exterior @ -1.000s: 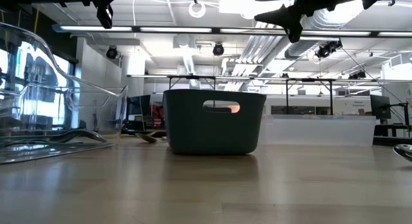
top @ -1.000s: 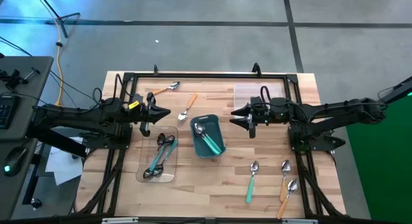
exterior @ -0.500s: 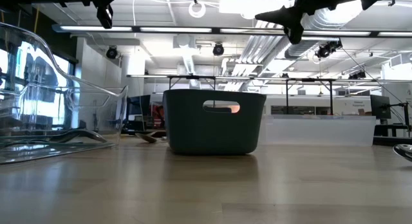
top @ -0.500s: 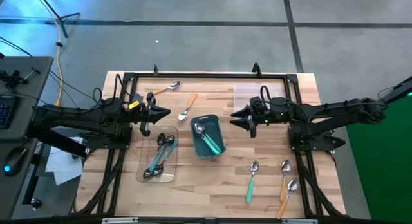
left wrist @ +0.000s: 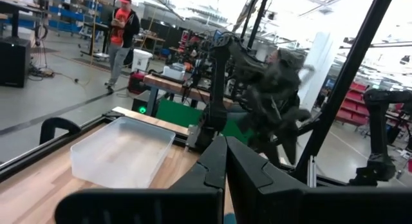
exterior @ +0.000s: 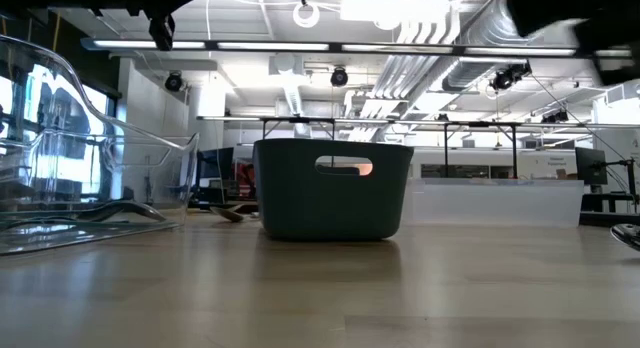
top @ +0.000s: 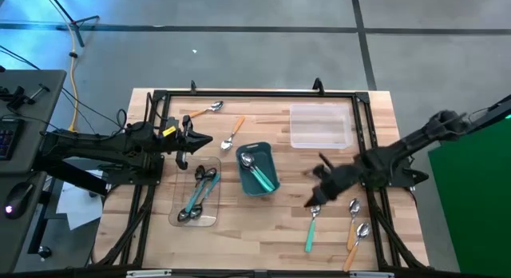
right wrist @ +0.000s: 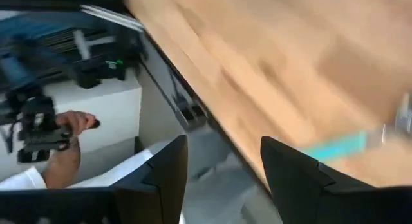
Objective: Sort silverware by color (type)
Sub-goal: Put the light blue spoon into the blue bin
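Reach step: right hand [top: 313,200] unclenched, empty, over teal spoon [top: 311,226] on table [top: 275,222] near right, beside two orange spoons [top: 354,230]. Left hand [top: 201,140] clenched, empty, idle above tray [top: 182,190]. Next, likely: descend, straddle teal handle, pinch, carry to bin [top: 263,150].

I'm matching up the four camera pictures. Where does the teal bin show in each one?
High view: the teal bin sits mid-table, spoons inside.
Low view: it stands centre frame, handle slot facing the camera.
Left wrist view: not in it.
Right wrist view: not in it.
Shared landmark: the clear tray of spoons beside the bin in the high view is at the low view's left edge.
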Robot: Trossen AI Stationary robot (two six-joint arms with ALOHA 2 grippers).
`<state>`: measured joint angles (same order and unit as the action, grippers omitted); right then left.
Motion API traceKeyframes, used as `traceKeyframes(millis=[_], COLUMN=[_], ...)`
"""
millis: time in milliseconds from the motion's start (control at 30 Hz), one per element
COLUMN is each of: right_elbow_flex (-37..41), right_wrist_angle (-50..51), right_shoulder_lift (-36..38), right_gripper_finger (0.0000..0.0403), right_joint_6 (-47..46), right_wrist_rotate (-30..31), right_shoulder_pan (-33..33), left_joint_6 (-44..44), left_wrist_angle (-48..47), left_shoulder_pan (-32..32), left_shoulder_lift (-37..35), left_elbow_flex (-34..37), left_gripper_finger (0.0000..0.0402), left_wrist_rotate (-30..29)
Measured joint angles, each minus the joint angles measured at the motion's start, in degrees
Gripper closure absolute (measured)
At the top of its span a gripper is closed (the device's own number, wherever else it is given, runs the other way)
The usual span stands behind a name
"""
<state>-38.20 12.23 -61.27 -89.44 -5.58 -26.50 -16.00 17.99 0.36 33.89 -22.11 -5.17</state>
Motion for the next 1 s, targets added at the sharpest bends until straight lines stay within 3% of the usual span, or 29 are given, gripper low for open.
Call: traceKeyframes(millis=[233, 433, 1000], right_elbow_flex=[0.0, 0.0, -0.3], right_wrist_angle=[8.4, 8.3, 1.8], right_shoulder_lift=[-8.6, -15.4, -28.8], right_gripper_finger=[0.0222, 0.0222, 0.0222], right_joint_6=[-24.4, -34.1, -38.3], right_wrist_rotate=[2.5, 6.6, 2.6], right_shoulder_pan=[-10.4, -10.1, -7.6], left_joint_6=[-1.8, -1.8, -1.8], left_wrist_angle=[0.0, -0.1, -0.8], left_shoulder_pan=[0.0, 0.0, 0.0], left_shoulder_lift=[0.0, 0.0, 0.0], left_elbow_flex=[0.0, 0.0, 0.0], left_gripper_finger=[0.0402, 0.0402, 0.0401], left_wrist_rotate=[0.0, 0.0, 0.0])
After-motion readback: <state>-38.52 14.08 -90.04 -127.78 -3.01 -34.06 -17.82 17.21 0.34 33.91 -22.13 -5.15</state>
